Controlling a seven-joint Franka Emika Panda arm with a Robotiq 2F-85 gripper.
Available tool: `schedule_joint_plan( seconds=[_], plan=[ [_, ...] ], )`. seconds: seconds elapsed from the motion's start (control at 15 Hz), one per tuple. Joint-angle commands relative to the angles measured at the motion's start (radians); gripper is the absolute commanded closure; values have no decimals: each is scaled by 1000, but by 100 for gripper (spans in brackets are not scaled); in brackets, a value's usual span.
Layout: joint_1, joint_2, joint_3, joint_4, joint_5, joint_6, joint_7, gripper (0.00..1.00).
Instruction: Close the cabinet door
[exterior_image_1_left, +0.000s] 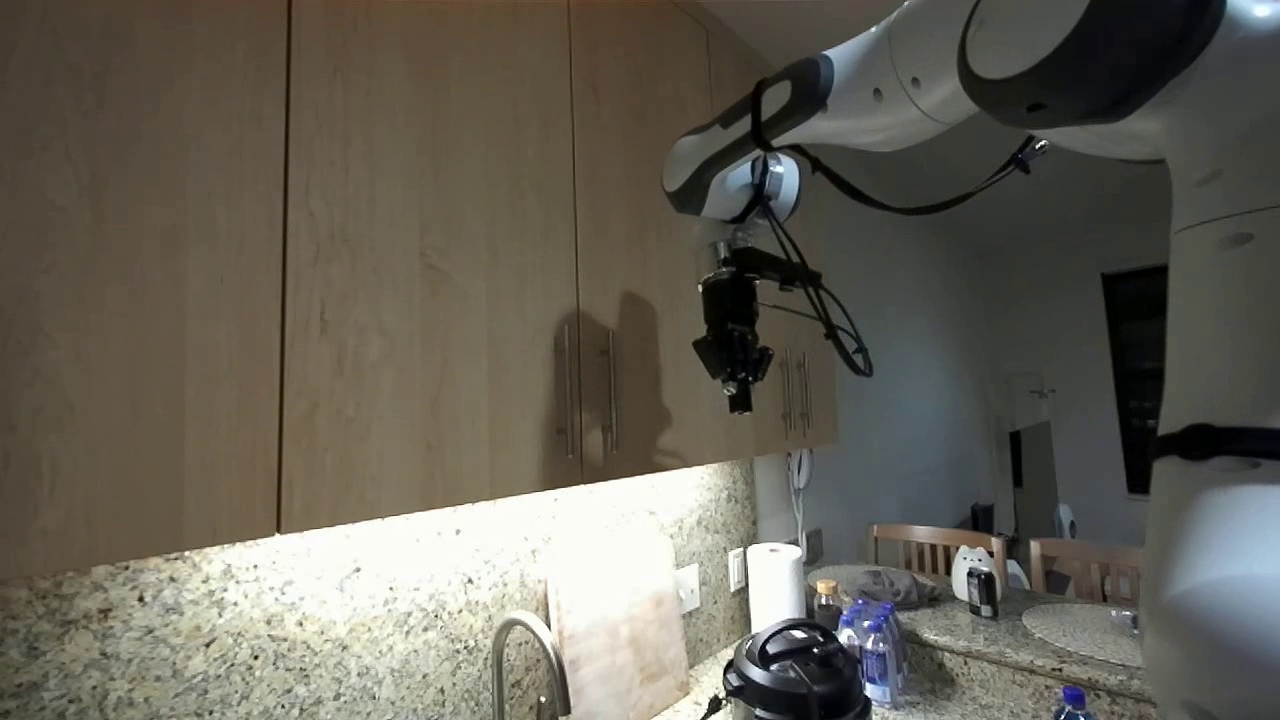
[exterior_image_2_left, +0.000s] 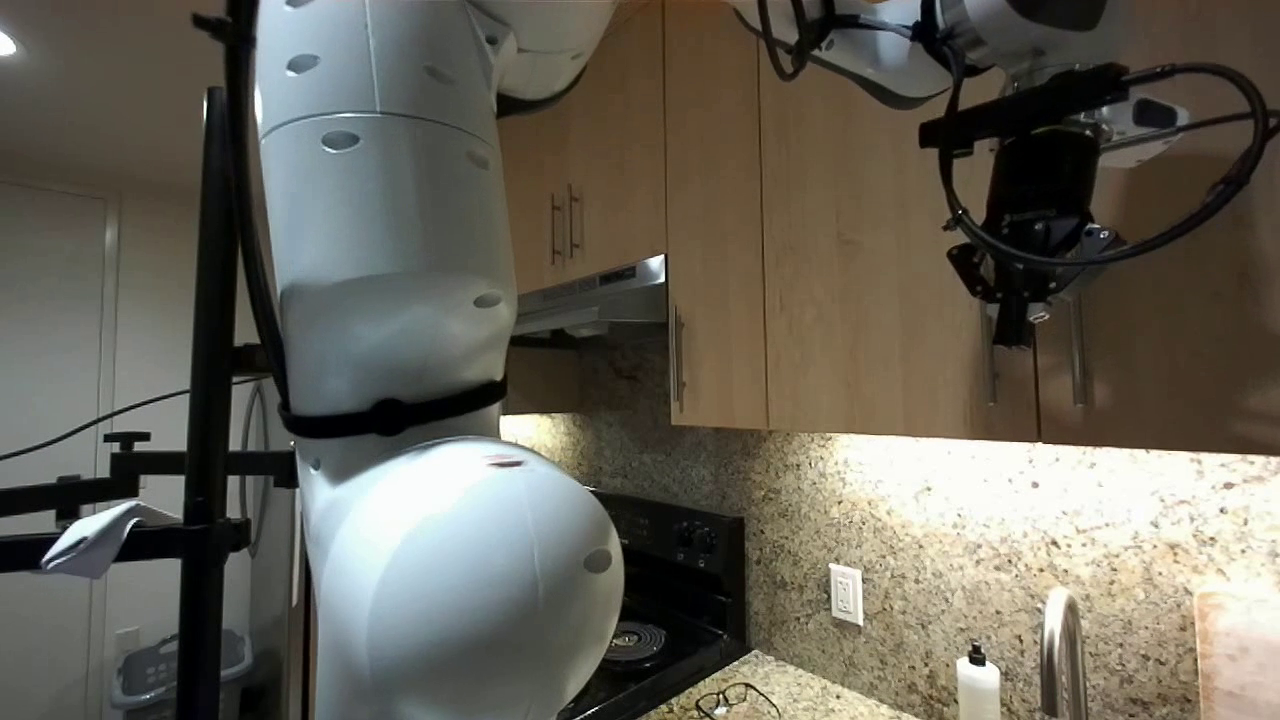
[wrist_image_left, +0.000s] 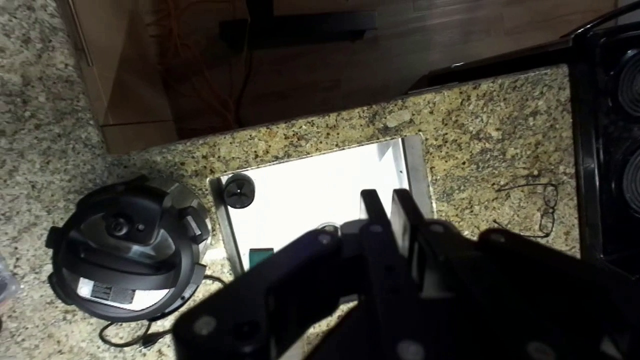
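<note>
The cabinet door (exterior_image_1_left: 640, 220) is tall light wood with a slim metal bar handle (exterior_image_1_left: 612, 390) along its left edge. It looks flush with the matching door (exterior_image_1_left: 430, 260) beside it. It also shows at the right in an exterior view (exterior_image_2_left: 1160, 370), partly behind the arm. Its white inner face is not visible. My gripper (exterior_image_1_left: 739, 398) points down in front of the cabinet, apart from the door, and casts a shadow around the handles. It also shows in an exterior view (exterior_image_2_left: 1014, 330). In the wrist view the fingers (wrist_image_left: 385, 195) are nearly together, with a narrow empty gap.
Below the cabinets are a black-lidded cooker (exterior_image_1_left: 795, 660), a faucet (exterior_image_1_left: 530, 640), a leaning cutting board (exterior_image_1_left: 610, 610) and a paper towel roll (exterior_image_1_left: 776, 585). The wrist view shows the sink (wrist_image_left: 418, 170), glasses (wrist_image_left: 549, 210) and stove (wrist_image_left: 607, 150). A range hood (exterior_image_2_left: 600, 295) juts out.
</note>
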Motion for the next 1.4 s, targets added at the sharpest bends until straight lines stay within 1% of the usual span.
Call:
schedule_joint_plan(
  seconds=[0.0, 0.07, 0.13, 0.2, 0.27, 0.4, 0.47, 0.6, 0.73, 1.13, 1.33],
  plan=[
    [-41, -90, 55, 39, -123, 14, 34, 59],
    [-37, -75, 66, 134, -147, -27, 4, 51],
    [-31, -49, 77, 212, -173, -39, -17, 46],
    [-7, -28, 69, 288, -196, -34, -25, 38],
    [-22, -6, 96, 364, -214, -26, -36, 33],
    [-13, 46, 122, 497, -268, -11, -80, 20],
    [-14, 81, 128, 560, -280, -16, -94, 12],
    [-19, 125, 130, 621, -261, -12, -122, 2],
    [-17, 139, 113, 609, -205, -9, -138, 0],
    [-27, 127, 87, 486, -62, -20, -149, 0],
    [-24, 126, 73, 401, -45, -17, -140, 0]
  ],
)
